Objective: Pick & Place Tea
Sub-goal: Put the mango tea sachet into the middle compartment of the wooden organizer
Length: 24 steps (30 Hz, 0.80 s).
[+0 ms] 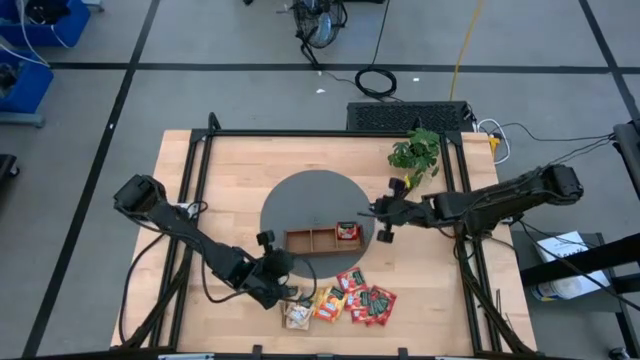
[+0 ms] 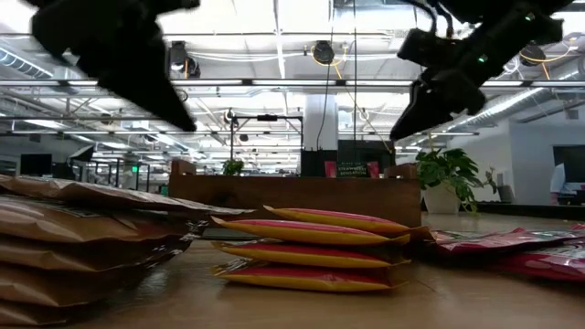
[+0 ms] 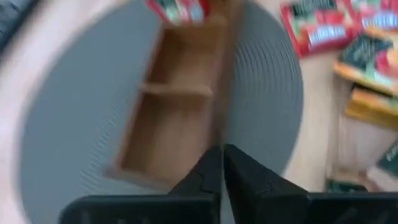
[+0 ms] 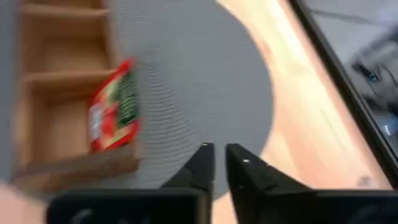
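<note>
While both hover, left gripper (image 1: 283,268) low, right gripper (image 1: 377,212) level.

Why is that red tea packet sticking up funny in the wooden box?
The red tea sachet in the wooden tray's end compartment isn't lying flat. It leans tilted against the compartment wall, one edge poking above the rim. The other two compartments are empty. Nothing looks spilled or damaged.

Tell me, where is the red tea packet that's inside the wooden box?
In the high view, the red tea sachet sits in the wooden tray's right-end compartment, on the grey round mat.
</note>
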Available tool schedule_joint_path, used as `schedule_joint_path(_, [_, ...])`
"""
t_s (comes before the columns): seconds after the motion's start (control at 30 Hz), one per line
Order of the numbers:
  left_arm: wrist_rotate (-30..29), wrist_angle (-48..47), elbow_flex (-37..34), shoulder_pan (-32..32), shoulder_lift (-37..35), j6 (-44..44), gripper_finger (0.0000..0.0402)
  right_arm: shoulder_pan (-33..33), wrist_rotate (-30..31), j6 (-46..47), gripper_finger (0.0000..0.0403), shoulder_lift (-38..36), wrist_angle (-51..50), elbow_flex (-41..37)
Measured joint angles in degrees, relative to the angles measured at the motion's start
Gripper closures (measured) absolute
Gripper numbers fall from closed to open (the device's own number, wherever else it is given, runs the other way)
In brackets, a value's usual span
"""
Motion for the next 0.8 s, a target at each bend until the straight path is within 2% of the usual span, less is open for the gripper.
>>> schedule_joint_path(0.17, [4.5, 8.0, -4.6, -0.7, 0.1, -4.2, 0.0397, -2.7, -1.1, -2.9, 0.0396, -2.5, 8.0, -6.8])
schedule_joint_path(0.3, [5.7, 14.9, -6.8, -0.5, 0.0, -4.3, 0.0398, -6.4, -10.1, -3.2, 0.0399, -3.6, 14.8, -11.3])
schedule_joint_path(0.33, [5.7, 15.3, -6.9, -0.2, 0.0, -4.7, 0.0398, -7.3, -11.9, -3.7, 0.04, -3.6, 17.4, -12.6])
schedule_joint_path(0.47, [5.7, 13.2, -8.0, 1.6, 0.0, -9.3, 0.0398, -9.8, -12.1, -4.7, 0.0402, -3.3, 28.2, -19.0])
schedule_joint_path(0.6, [6.0, 11.0, -9.4, 4.2, 0.0, -14.5, 0.0399, -13.1, -16.6, -5.6, 0.0402, -3.0, 38.6, -22.9])
schedule_joint_path(0.8, [5.8, 11.0, -12.1, 7.2, 0.0, -16.6, 0.0399, -13.8, -18.0, -5.1, 0.0402, -2.0, 38.3, -23.0])
